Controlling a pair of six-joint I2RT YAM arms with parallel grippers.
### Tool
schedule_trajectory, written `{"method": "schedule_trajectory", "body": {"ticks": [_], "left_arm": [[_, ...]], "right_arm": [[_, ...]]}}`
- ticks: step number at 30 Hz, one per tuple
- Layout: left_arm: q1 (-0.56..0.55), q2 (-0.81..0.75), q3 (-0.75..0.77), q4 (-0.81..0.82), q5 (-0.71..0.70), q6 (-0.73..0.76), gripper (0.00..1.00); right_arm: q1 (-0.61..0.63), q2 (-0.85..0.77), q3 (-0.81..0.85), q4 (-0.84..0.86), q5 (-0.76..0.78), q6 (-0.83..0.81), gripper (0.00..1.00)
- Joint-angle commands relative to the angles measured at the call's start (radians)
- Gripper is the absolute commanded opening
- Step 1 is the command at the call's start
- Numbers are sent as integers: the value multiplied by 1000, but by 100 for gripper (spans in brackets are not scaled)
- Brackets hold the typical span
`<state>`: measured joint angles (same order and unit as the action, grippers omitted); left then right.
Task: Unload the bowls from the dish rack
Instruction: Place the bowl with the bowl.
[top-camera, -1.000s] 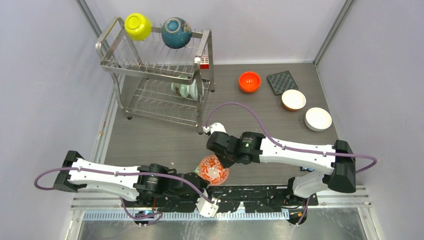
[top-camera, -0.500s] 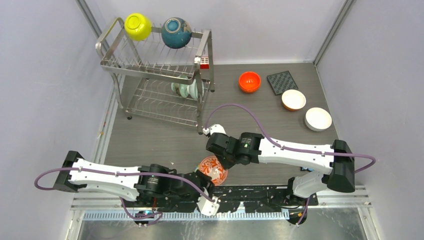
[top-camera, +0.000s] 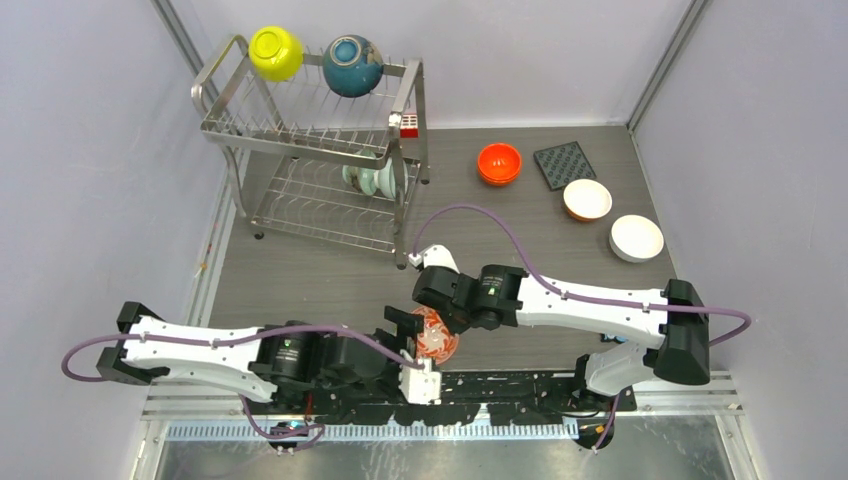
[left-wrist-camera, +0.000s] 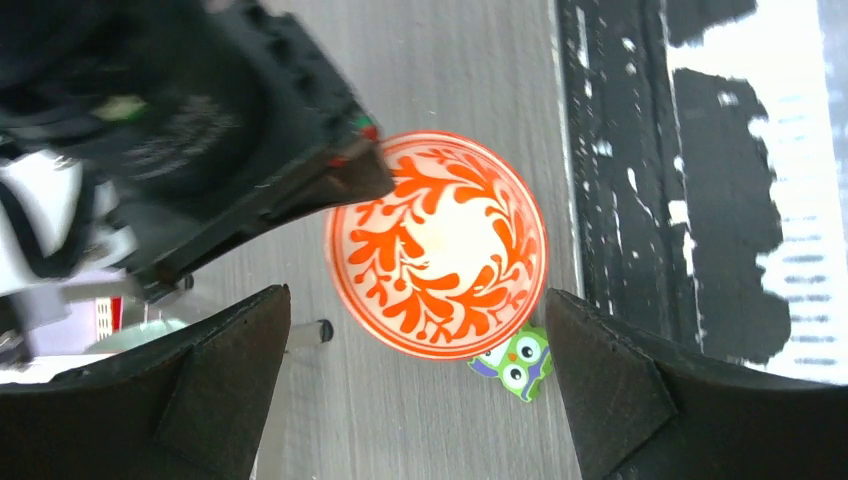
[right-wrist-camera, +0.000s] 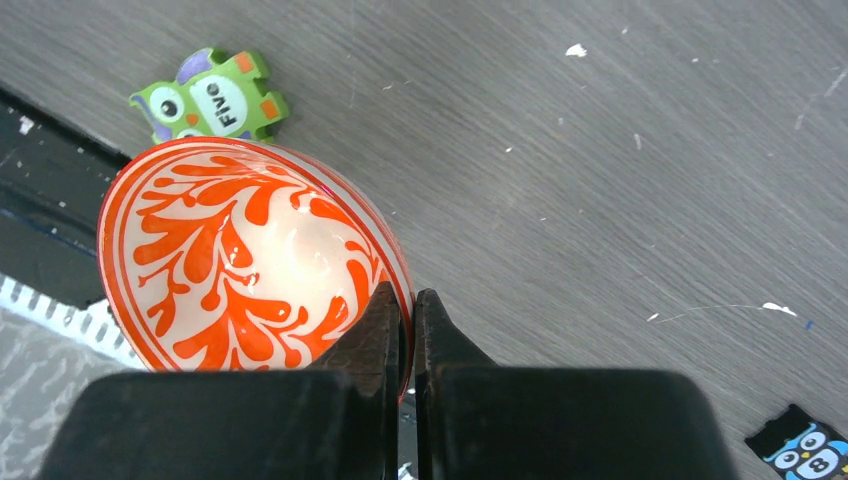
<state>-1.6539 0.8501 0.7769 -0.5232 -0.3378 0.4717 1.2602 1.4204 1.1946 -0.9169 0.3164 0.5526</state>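
Grey wood-look table (top-camera: 320, 285), lilac walls (top-camera: 90, 200). The dish rack (top-camera: 310, 130) sat at 11 o'clock, the flowered bowl (right-wrist-camera: 230, 260) at 6, its rim pinched in the right gripper (right-wrist-camera: 408, 300). The left gripper (left-wrist-camera: 416, 300) gaped wide open beside it. The pale green bowls were half hidden by wires.

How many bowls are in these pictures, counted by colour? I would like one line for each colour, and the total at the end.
yellow-green bowl: 1
dark teal bowl: 1
pale green bowls: 3, partly hidden in the dish rack
orange bowl: 1
white bowl with orange rim: 1
plain white bowl: 1
red-patterned bowl: 1
Total: 9
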Motion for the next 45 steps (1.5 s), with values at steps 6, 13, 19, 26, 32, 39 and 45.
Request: {"method": "schedule_trajectory", "body": {"ticks": [6, 13, 19, 26, 32, 39, 45], "left_arm": [[-3, 58, 154, -18, -245, -548, 100], [44, 14, 43, 142, -445, -1126, 100], [282, 32, 46, 64, -341, -1607, 100], [338, 204, 224, -132, -332, -1729, 100], [343, 279, 254, -161, -355, -1719, 73], [353, 375, 324, -294, -392, -1742, 41], [370, 436, 332, -307, -371, -1753, 32]], "right_arm": [[-99, -164, -47, 90, 198, 105, 1], [-153, -313, -169, 193, 215, 169, 1], [-153, -307, -183, 195, 188, 203, 1], [-153, -318, -194, 211, 172, 227, 1], [-154, -311, -190, 206, 155, 245, 1], [-153, -295, -162, 171, 151, 258, 1], [-153, -291, -150, 167, 138, 265, 1]]}}
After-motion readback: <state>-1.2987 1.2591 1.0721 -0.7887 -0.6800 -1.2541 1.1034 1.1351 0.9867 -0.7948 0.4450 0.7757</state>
